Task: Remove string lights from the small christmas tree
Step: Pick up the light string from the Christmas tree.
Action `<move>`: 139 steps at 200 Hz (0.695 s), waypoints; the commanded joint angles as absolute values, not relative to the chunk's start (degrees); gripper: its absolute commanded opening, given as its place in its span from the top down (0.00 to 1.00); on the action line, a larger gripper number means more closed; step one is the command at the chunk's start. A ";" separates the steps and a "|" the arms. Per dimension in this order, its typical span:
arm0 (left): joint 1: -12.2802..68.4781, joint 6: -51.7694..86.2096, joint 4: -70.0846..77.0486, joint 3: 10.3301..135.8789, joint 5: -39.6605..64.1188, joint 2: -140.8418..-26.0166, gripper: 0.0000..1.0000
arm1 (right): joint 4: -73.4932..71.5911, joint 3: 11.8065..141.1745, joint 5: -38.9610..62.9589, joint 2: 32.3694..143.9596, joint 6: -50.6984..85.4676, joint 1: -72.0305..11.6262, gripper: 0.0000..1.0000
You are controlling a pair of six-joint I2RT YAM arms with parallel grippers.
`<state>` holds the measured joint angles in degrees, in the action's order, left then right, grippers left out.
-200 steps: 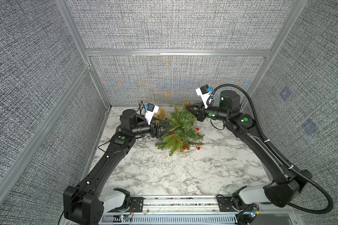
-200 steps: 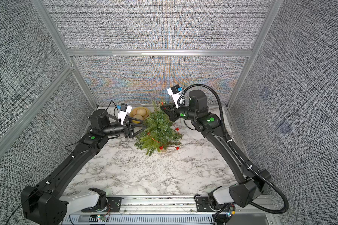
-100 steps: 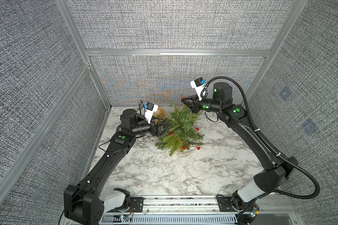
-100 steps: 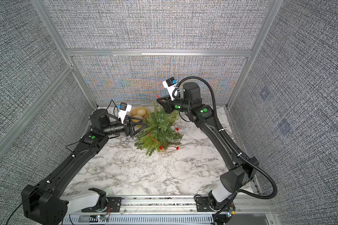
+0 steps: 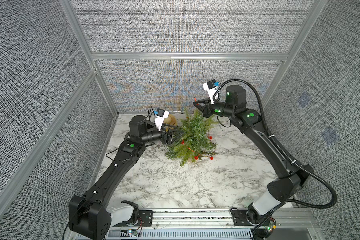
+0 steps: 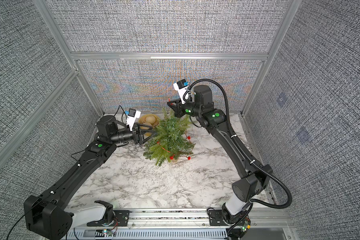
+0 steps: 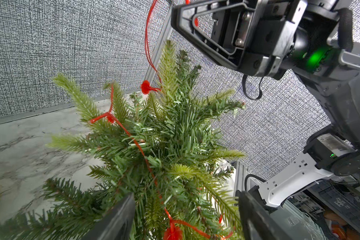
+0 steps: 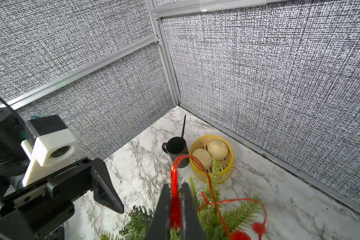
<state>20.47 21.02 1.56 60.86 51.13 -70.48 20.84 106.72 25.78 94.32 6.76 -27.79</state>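
Right claw first: clamped tight on the string lights, a red strand pinched flat between my fingers. In both top views it hangs above the treetop, at about one o'clock from the small christmas tree. Left claw comes in from nine o'clock, spread wide, one finger on each side of the upper branches. Whether they press on the needles, I cannot tell.

Now the scene, big to small. Beneath it all lies the marble table, and the tree stands toward twelve o'clock from its middle, near the back wall. At eleven o'clock from the tree sits a yellow steamer basket with two pale buns inside. A black mug with a thin stick in it stands just beside the basket.

As for the lights, the wire drops from my right claw to the treetop and winds down through the branches. Red bulbs show between three and five o'clock of the tree, just off its needles.
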 commanded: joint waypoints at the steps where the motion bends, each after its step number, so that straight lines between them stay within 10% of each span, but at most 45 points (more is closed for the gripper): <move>1: 20.48 20.25 1.66 61.17 51.45 -70.25 0.21 | 21.95 108.16 23.34 95.01 7.07 -27.87 0.96; 139: 20.73 20.71 -1.36 62.18 50.13 -68.23 0.21 | 27.35 111.94 9.68 96.55 5.00 -25.54 1.00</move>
